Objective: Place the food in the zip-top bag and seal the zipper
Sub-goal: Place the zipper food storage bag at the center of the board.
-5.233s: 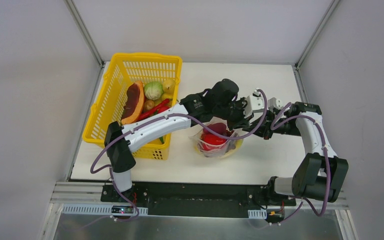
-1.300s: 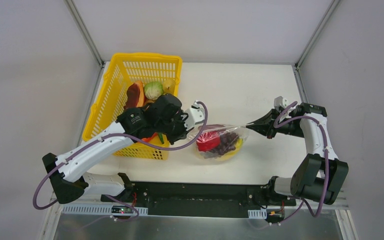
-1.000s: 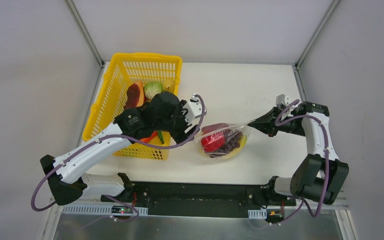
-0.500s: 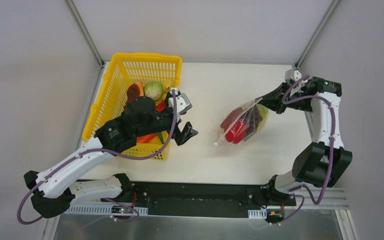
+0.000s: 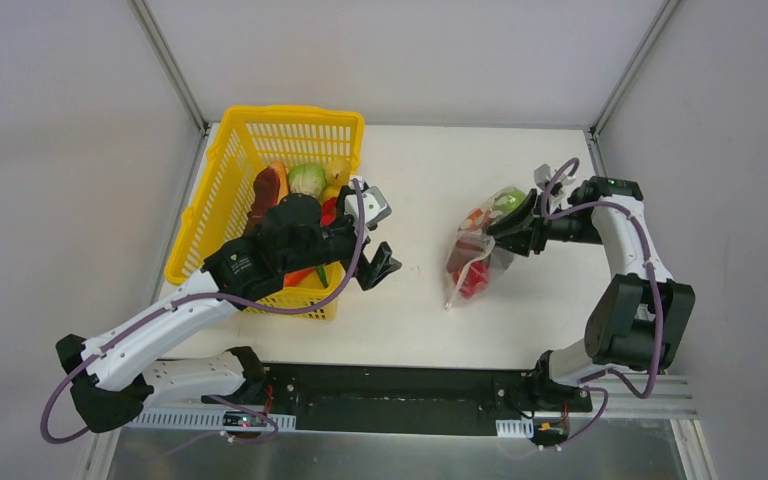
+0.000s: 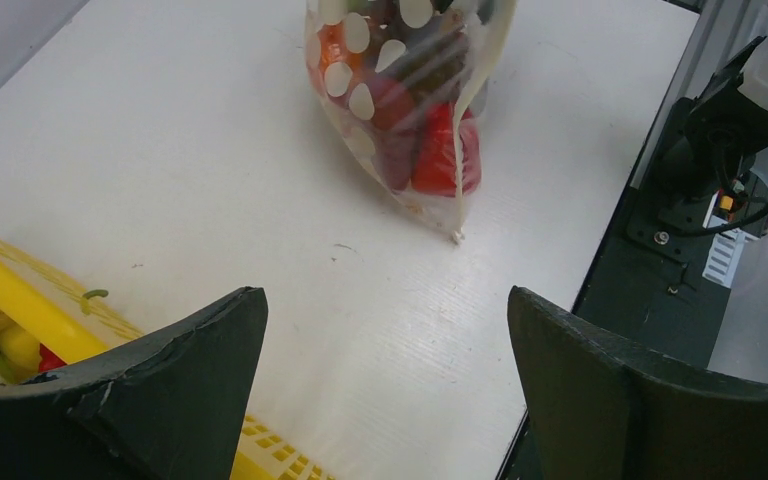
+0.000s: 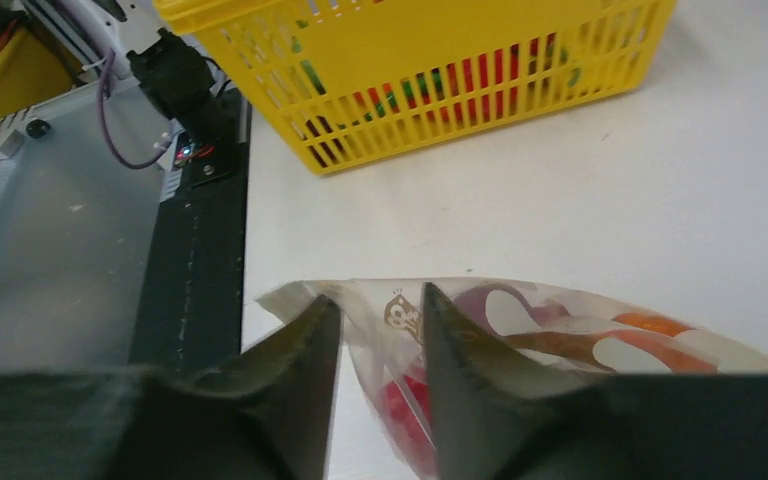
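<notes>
Right gripper: opening at the mouth edge of the zip-top bag.
Left gripper: spread wide, empty.
Bag location: coming loose at 3 o'clock of the left gripper, food inside.
Handling: likely limp, slick, bottom-heavy; you are letting go of its free mouth corner.

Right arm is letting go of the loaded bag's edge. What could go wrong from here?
1. The right gripper is letting go of the zip-top bag with the food inside; it may slip out.
2. The left gripper is open, away by the basket, so nothing supports the bag.
3. Whether the zipper is shut cannot be told; if open, pieces could spill.
</notes>
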